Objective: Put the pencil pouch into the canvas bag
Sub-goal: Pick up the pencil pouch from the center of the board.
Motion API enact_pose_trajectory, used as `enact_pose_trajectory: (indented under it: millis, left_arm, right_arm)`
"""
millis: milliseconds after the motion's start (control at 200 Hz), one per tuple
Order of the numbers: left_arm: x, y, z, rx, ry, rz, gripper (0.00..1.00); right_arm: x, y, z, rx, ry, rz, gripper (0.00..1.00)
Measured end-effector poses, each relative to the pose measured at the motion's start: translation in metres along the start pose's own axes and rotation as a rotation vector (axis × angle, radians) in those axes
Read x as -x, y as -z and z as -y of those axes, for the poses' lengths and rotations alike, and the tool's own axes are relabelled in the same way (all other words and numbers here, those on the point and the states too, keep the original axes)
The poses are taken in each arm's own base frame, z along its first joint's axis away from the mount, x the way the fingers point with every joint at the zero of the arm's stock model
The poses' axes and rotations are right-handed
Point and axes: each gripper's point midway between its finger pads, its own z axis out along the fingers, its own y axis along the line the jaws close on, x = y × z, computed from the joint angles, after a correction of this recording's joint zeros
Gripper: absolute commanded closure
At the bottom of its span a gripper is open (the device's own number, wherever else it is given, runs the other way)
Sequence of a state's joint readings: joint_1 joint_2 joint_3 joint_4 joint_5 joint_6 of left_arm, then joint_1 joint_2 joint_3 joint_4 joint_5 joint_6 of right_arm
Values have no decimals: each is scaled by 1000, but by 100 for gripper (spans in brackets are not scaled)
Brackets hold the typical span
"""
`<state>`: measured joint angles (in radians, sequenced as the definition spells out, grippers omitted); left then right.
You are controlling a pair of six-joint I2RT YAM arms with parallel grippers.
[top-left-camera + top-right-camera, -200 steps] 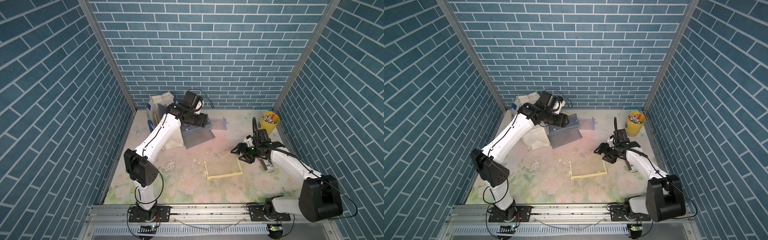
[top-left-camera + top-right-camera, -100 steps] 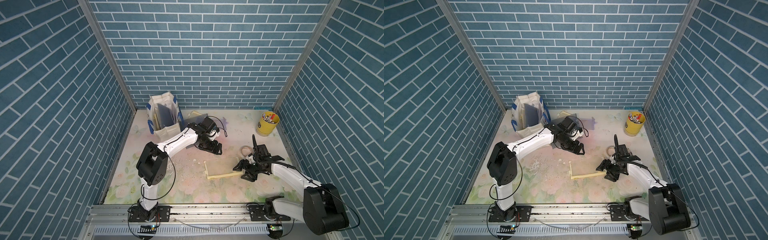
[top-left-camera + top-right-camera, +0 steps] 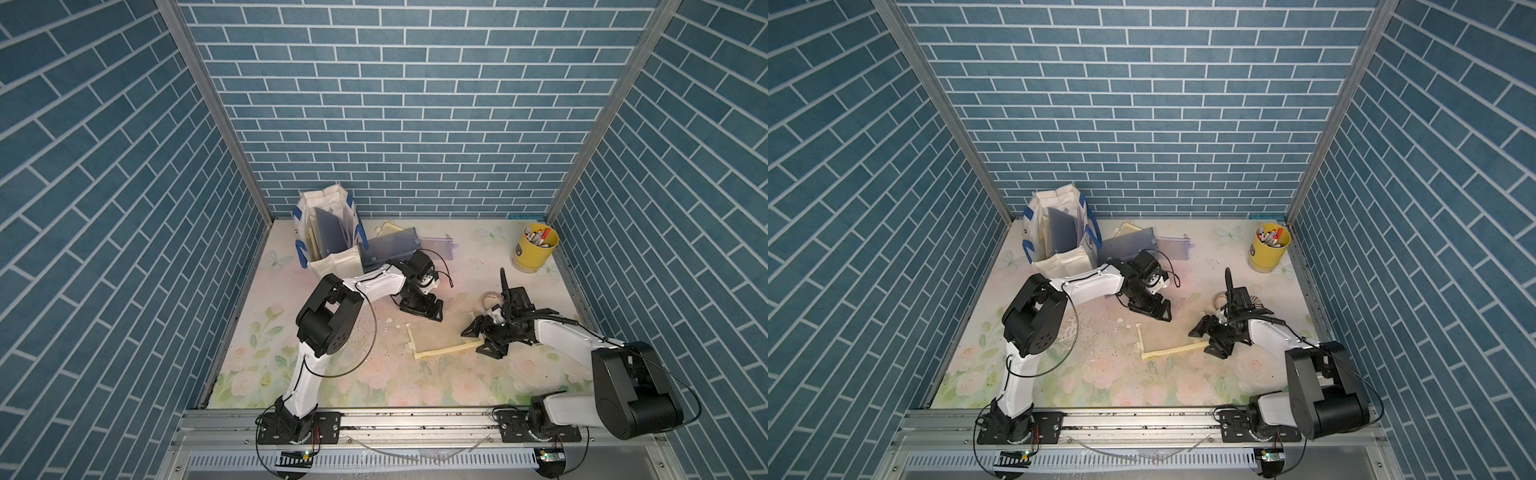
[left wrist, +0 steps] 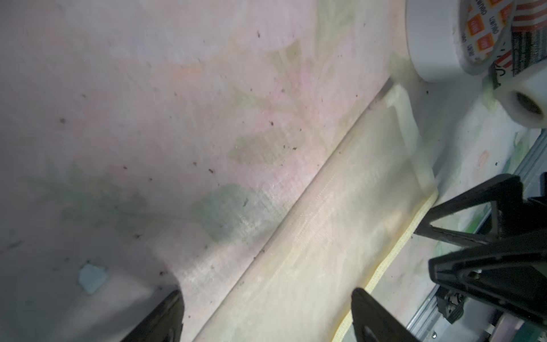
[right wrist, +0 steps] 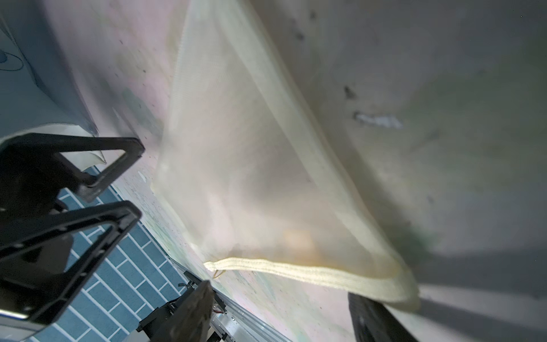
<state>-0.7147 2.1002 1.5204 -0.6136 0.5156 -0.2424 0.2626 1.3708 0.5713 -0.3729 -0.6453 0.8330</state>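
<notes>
The pencil pouch (image 3: 444, 336) (image 3: 1171, 336), a see-through mesh sleeve with pale yellow trim, lies flat mid-table. My left gripper (image 3: 422, 309) (image 3: 1152, 311) hovers open over its far left corner; in the left wrist view the pouch (image 4: 325, 222) runs between the spread fingertips (image 4: 165, 316) of the left gripper (image 4: 266, 319). My right gripper (image 3: 482, 336) (image 3: 1210, 336) (image 5: 281, 316) stands open at the pouch's right edge, with the trimmed edge (image 5: 310, 275) just ahead of its fingers. The canvas bag (image 3: 332, 266) (image 3: 1063, 262) stands open at the back left, with grey sleeves inside.
A grey-blue pouch (image 3: 390, 251) leans by the bag, with a purple pouch (image 3: 436, 243) and a yellowish one (image 3: 390, 228) behind it. A yellow pen bucket (image 3: 534, 249) (image 3: 1268, 247) stands back right. Tape rolls (image 3: 490, 299) (image 4: 438, 38) lie behind the right gripper.
My left arm has left the bag, where a grey pouch now stands, and come down to the yellow-trimmed pouch with its jaws wider. The right gripper has shifted to the pouch's right edge.
</notes>
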Motion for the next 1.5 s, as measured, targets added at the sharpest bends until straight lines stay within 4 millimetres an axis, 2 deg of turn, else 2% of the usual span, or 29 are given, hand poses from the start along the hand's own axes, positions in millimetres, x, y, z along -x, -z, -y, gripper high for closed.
enact_pose_trajectory:
  millis: [375, 630, 710, 830, 935, 1100, 1195, 1270, 1370, 1500]
  left_arm:
    - [-29, -2, 15, -158, 86, 33, 28]
    - [-26, -8, 25, -235, 157, 63, 42]
    - [-20, -8, 28, -254, 170, 82, 51]
    - [-9, -8, 32, -279, 181, 118, 70]
    - [0, -5, 36, -297, 185, 151, 100]
    - [4, 3, 36, -272, 187, 163, 100]
    - [9, 28, 37, -220, 180, 185, 100]
    - [20, 65, 41, -181, 162, 237, 100]
    - [42, 137, 43, -132, 143, 363, 100]
    - [66, 241, 25, -46, 160, 552, 100]
  right_arm:
    - [33, -11, -27, 71, 49, 26, 30]
    - [65, -22, -52, 153, 87, 62, 35]
    - [70, -23, -56, 161, 95, 70, 35]
    - [72, -23, -57, 165, 100, 75, 36]
    - [72, -23, -57, 166, 101, 75, 36]
    - [71, -20, -57, 148, 97, 80, 34]
    - [73, -9, -61, 103, 110, 90, 32]
    - [82, 7, -80, 82, 165, 121, 31]
    - [98, 36, -116, 78, 267, 186, 29]
    - [108, 69, -156, 78, 377, 260, 28]
